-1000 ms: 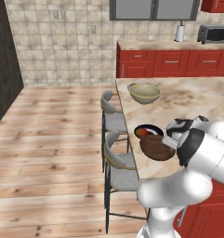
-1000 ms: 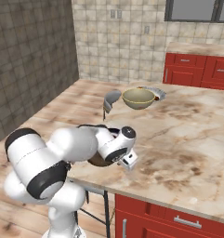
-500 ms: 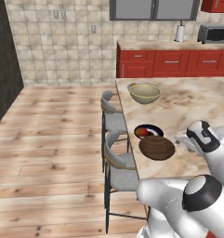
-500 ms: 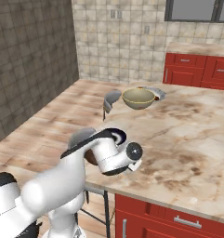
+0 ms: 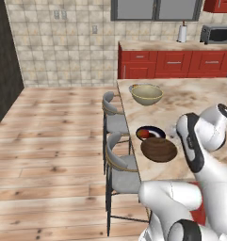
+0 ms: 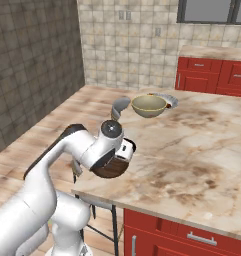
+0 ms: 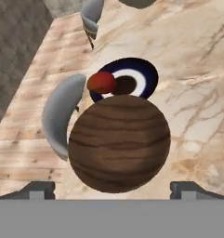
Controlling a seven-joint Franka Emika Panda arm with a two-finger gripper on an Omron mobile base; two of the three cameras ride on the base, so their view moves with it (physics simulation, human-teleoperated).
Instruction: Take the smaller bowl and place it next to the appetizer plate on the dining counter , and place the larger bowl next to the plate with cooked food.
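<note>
End effector (image 7: 111,188) hangs released above your shallow dark brown wooden bowl (image 7: 119,143). It sits on the marbled stone surface (image 7: 197,93), touching the navy-rimmed appetizer plate (image 7: 143,76), as asked.

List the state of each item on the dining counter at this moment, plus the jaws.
smaller bowl: upright on the dining counter, beside the appetizer plate, not held.
appetizer plate: flat on the counter, red-orange food on it.
larger bowl: upright at the counter's far end, untouched.
gripper: jaws open wide, above the smaller bowl, holding nothing.
</note>
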